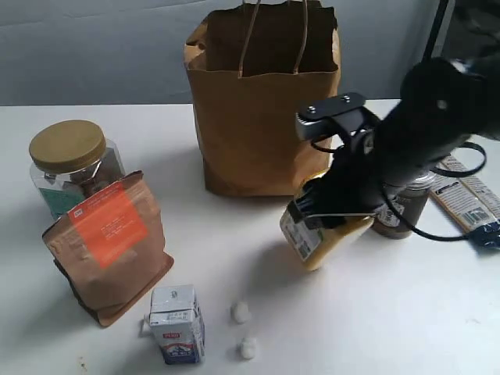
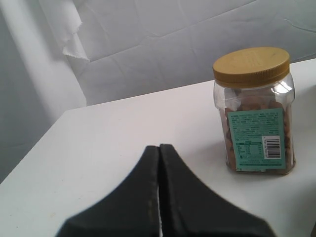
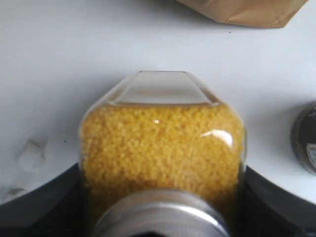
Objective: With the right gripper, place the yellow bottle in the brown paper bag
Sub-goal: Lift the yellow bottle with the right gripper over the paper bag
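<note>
The yellow bottle [image 1: 316, 237] hangs tilted just above the table, in front of the brown paper bag [image 1: 262, 109], a little to its right. My right gripper [image 1: 337, 211] is shut on it near the cap, which the arm hides in the exterior view. In the right wrist view the yellow bottle [image 3: 163, 148] fills the space between the black fingers [image 3: 276, 197], its cap nearest the camera. The bag stands upright with its mouth open and handles up; one bottom corner of the bag [image 3: 247, 10] shows in that view. My left gripper [image 2: 159, 148] is shut and empty above bare table.
A dark can [image 1: 402, 207] stands just behind the right arm. Flat packets [image 1: 469, 199] lie at the far right. At left are a gold-lidded jar [image 1: 74, 164], a brown pouch with orange label [image 1: 109, 246], a small carton [image 1: 176, 324] and two white lumps [image 1: 241, 312].
</note>
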{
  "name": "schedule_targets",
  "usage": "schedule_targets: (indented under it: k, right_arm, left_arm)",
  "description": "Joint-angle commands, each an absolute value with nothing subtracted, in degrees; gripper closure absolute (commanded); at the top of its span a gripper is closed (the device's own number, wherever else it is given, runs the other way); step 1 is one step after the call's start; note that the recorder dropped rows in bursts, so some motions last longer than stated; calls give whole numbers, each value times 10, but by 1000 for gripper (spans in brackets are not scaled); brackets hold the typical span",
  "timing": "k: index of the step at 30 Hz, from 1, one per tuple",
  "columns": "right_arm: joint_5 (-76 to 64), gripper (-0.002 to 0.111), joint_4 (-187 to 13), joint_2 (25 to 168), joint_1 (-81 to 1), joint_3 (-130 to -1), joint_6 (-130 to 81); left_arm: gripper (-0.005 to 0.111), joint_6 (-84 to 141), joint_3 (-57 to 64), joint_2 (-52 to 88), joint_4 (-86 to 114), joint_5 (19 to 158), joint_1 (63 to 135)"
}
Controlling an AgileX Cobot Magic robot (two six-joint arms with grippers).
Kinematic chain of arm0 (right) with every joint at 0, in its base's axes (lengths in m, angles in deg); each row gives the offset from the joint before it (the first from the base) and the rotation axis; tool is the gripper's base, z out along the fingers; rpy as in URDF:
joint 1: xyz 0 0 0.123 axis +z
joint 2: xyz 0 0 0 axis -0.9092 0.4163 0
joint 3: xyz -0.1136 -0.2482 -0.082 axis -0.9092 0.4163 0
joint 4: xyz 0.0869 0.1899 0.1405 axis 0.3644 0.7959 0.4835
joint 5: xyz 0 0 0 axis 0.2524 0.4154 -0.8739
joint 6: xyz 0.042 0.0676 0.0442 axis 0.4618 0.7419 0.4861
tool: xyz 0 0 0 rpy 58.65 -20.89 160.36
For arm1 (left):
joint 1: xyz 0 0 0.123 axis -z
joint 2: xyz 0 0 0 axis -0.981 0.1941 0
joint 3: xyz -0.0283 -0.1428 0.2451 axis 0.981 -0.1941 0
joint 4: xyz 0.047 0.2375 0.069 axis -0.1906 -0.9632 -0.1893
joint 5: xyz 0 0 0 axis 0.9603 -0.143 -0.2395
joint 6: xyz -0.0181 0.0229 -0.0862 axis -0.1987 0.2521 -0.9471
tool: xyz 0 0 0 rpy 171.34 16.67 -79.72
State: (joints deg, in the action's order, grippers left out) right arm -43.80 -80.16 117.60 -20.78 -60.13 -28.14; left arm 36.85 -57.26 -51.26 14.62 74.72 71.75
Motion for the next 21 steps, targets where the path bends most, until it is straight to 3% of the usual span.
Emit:
schedule_targets:
  k: [1,10,21]
  right_arm:
    - [-293,108,-763,1060,-206,-502,-280]
    - [-102,108,-737,850,-206,-378,-280]
    - [124,108,-724,801,-208,-357,-283]
  left_arm:
    - [107,367,-574,-515,146,751,721]
    - [107,367,-574,-515,146,751,721]
    - [107,367,-574,-515,146,751,721]
